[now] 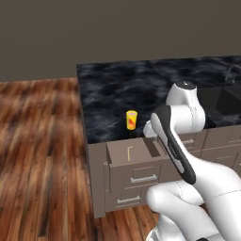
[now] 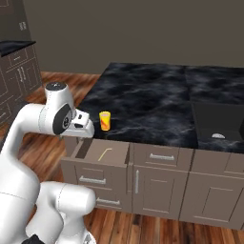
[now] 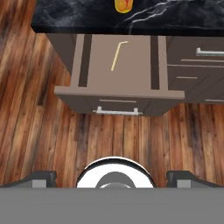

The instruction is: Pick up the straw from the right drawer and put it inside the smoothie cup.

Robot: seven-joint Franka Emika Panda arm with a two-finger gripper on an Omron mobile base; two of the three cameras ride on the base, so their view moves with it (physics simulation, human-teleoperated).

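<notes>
Inside the drawer (image 3: 118,94), pulled open below the counter (image 1: 117,89), the straw (image 3: 116,57) lies flat on the floor, bent end toward the counter. On the counter just behind the drawer stands the cup (image 2: 105,120). Higher up, in front of the drawer, the gripper (image 3: 111,176) hangs with its tips spread wide, holding nothing.

The white arm rises from the base, folds at a bulky elbow and reaches forward, its hand turned to look straight down. In the hand view the two dark fingers (image 3: 41,177) sit far apart at the bottom corners, so the gripper (image 3: 111,177) appears spread wide, holding nothing.
</notes>
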